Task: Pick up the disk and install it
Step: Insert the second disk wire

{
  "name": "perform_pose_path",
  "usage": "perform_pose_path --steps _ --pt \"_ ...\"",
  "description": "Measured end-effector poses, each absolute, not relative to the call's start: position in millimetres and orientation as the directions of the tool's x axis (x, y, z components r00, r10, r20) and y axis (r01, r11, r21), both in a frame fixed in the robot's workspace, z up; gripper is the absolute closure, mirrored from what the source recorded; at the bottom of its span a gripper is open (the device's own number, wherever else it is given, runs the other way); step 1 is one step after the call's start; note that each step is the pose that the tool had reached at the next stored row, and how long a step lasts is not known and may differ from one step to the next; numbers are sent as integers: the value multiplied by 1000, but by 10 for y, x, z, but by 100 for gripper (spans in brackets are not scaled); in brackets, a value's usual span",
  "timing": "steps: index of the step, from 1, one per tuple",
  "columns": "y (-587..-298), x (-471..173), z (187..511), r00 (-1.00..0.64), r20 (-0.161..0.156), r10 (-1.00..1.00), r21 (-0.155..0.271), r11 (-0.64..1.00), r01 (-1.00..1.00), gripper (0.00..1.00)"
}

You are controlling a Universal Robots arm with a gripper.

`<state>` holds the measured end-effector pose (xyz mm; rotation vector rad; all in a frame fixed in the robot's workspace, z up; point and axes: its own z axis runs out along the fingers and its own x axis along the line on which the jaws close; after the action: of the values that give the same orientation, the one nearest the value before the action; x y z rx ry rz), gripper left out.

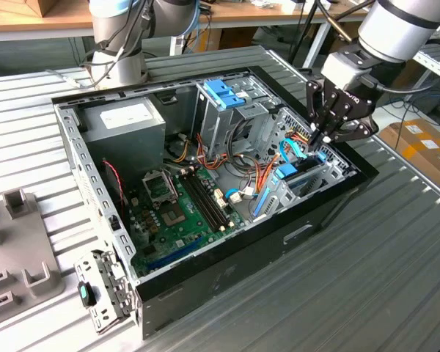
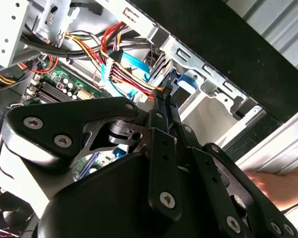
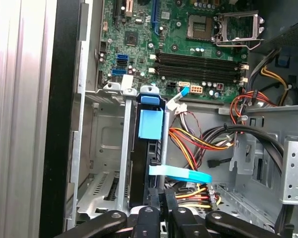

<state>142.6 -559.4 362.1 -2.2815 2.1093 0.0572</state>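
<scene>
The disk [image 3: 148, 148] stands on edge in the drive bay at the case's corner, a dark body with bright blue rails and a blue tab at its far end. In the exterior view the disk [image 1: 287, 173] sits low at the case's right end, directly below my gripper [image 1: 321, 139]. In both wrist views the gripper [image 3: 164, 199] [image 2: 164, 94] has its fingertips drawn together, shut, right at the disk's near end. Nothing shows between the tips. Whether they touch the disk is hidden by the fingers.
The open computer case [image 1: 227, 275] lies on a ribbed metal table. Inside are a motherboard [image 1: 183, 209], a power supply [image 1: 125, 121], a tall metal cage with a blue bracket [image 1: 224, 92] and loose cables [image 3: 198, 144]. A blue ribbon cable [image 3: 181, 173] crosses near the fingers. A hand [image 2: 273, 186] rests outside the case.
</scene>
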Motion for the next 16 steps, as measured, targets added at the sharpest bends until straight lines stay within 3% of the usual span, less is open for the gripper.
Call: perform_pose_path --steps 16 --pt "-5623 1408 3611 74 -59 -996 -1 -74 -997 84"
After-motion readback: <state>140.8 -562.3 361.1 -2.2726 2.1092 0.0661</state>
